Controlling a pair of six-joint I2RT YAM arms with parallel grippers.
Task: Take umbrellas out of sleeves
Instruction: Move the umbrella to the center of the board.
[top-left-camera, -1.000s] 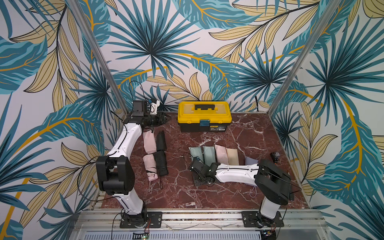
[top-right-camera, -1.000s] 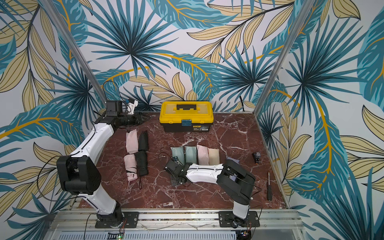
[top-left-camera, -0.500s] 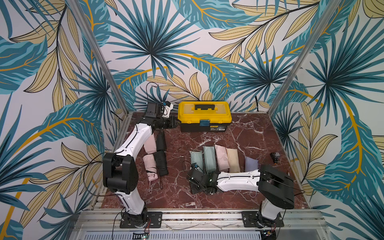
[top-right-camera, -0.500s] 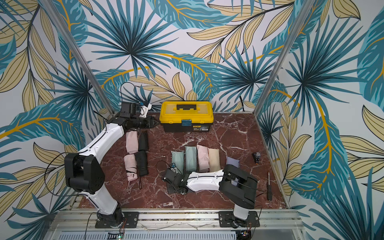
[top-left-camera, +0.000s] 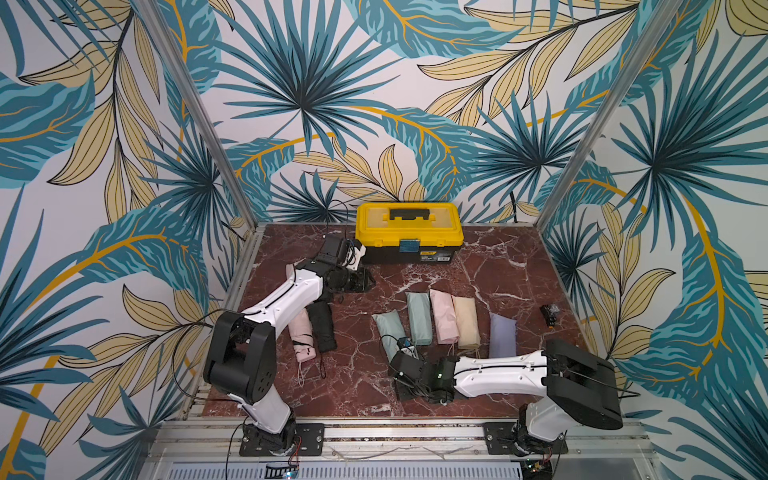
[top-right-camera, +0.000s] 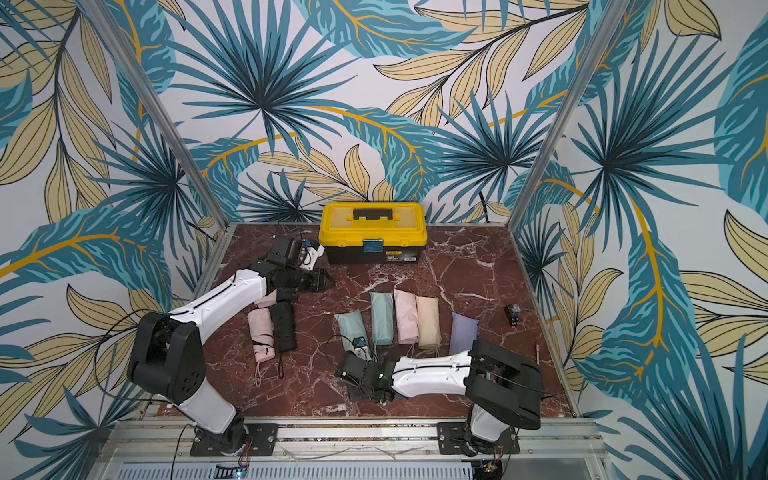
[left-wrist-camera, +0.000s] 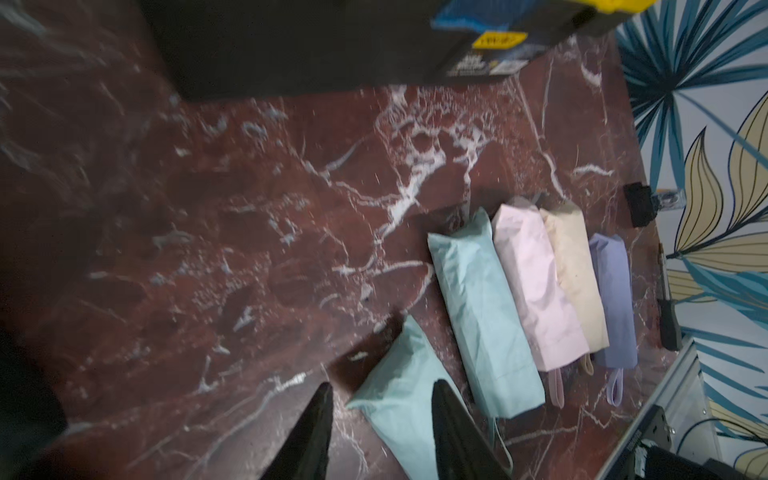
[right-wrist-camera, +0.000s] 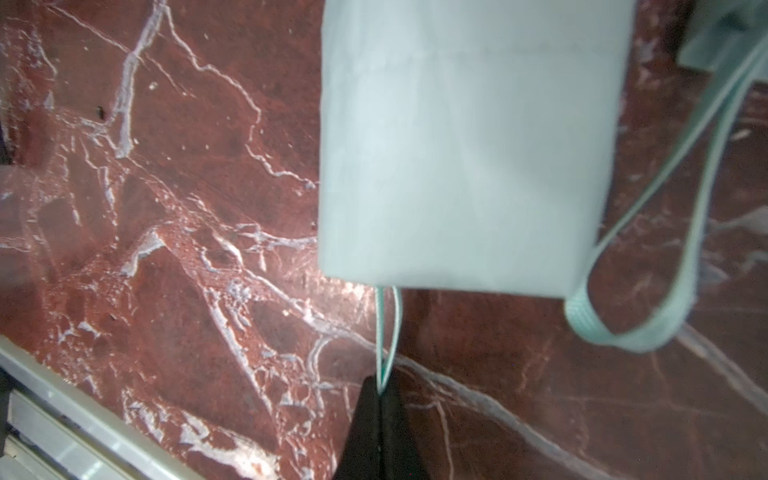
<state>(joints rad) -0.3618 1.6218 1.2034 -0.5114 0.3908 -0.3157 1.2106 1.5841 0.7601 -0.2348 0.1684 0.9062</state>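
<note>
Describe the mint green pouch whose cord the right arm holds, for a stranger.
Before the yellow-lidded black toolbox lies a row of five pastel fabric pouches. Take the mint green pouch at the end nearest the left arm. It alone lies askew, its thin cord pinched by the right arm's fingers.

Five sleeved umbrellas (top-left-camera: 444, 316), two bare umbrellas (top-left-camera: 301, 332), one yellow-lidded toolbox (top-left-camera: 409, 222), two arms (top-left-camera: 286, 299), one small black object (top-left-camera: 549, 314).

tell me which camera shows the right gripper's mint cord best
The right wrist view: the mint cord runs close-up from the mint sleeve into the shut right gripper. Both top views show it too small to make out; the left wrist view shows mainly the sleeve.
</note>
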